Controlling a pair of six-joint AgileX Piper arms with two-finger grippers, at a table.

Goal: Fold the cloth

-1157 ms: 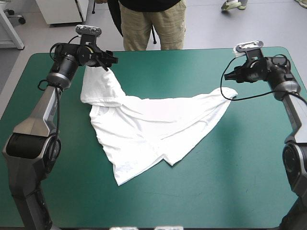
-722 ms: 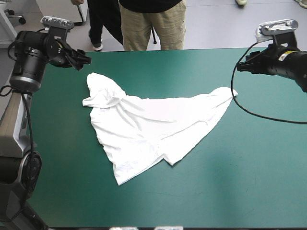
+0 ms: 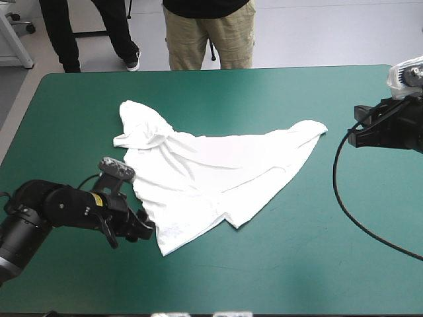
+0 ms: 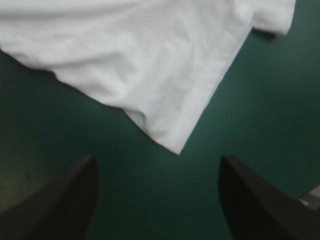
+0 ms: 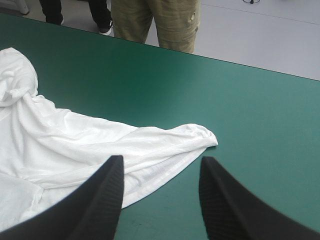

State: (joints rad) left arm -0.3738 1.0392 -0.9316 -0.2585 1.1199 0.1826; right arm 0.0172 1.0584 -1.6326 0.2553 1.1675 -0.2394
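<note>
Two pairs of jaws, both spread and empty: a corner of the T-shirt (image 3: 211,172) lies just ahead of my left gripper (image 4: 157,159), its pointed tip farther ahead of my right gripper (image 5: 162,161), so I should slide in low and pinch the hem squarely

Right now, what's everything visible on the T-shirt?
The T-shirt is white, soft fabric, lying wrinkled on the teal-green cover, roughly triangular. One bunched end sits toward the far left, a narrow tip points right, a hemmed corner points toward the near edge. Nothing holds it: the open left pincer is just short of the near corner, the open right pincer apart from the right tip.
</note>
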